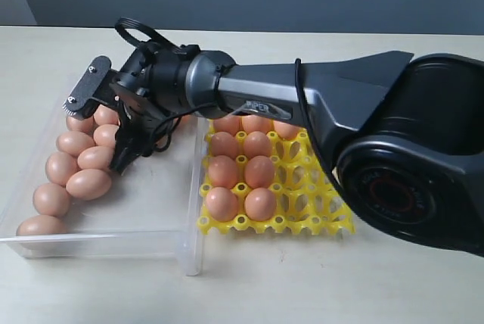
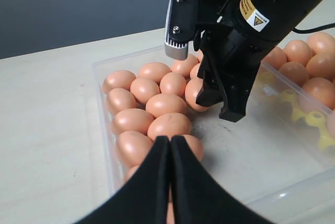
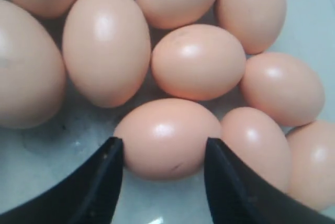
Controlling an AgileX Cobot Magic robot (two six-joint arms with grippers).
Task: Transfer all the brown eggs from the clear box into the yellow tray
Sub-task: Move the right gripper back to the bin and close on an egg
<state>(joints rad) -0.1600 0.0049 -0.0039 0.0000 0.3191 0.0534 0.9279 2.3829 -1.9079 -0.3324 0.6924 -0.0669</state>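
My right gripper point(image 1: 149, 130) was partly closed and tilted down into the clear box point(image 1: 91, 244). In the right wrist view its two black fingertips point(image 3: 112, 161) sat either side of one of the brown eggs point(image 3: 167, 137), which lay on the box floor against its neighbours. Couldn't tell if the tips actually touched the shell, and the egg wasn't lifted. My right arm point(image 1: 318, 97) reached across over the yellow tray point(image 1: 310, 188) to get there. The loose eggs were bunched along the left side of the box in the exterior view, packed touching each other, with the box floor beside the tray bare. The tray sat just beside the box on the table point(image 1: 340, 278). Roughly nine eggs were seated in its cups on the box side, a few partly hidden under the arm, and the outer cups showed yellow lattice. My left gripper point(image 2: 170, 139) was closed, fingers pressed flat together with nothing between them, hanging above the egg cluster at the near end of the box in its own wrist view.
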